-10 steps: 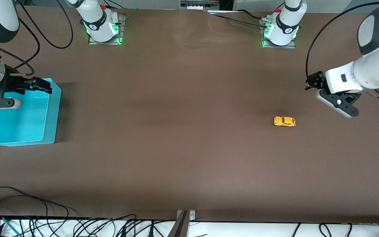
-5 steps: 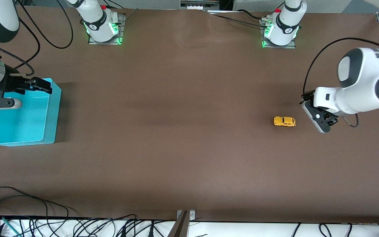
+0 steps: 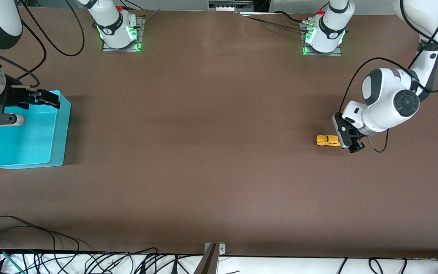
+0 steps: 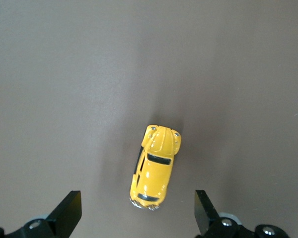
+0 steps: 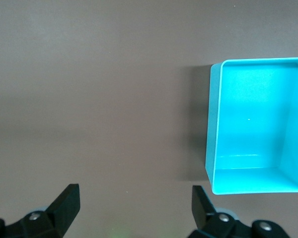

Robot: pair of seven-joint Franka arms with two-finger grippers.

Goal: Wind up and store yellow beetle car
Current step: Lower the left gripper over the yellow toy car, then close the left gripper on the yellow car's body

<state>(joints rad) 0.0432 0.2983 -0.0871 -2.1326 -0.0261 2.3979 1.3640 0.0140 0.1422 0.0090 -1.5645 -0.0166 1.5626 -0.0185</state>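
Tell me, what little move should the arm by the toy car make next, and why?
Probably lower the left gripper straight down around the yellow beetle car. Its fingers are open and the car sits below them on the table, not yet gripped.

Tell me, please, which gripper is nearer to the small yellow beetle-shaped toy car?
Left. The left gripper hangs open beside the yellow beetle car; the right gripper waits open over the blue bin.
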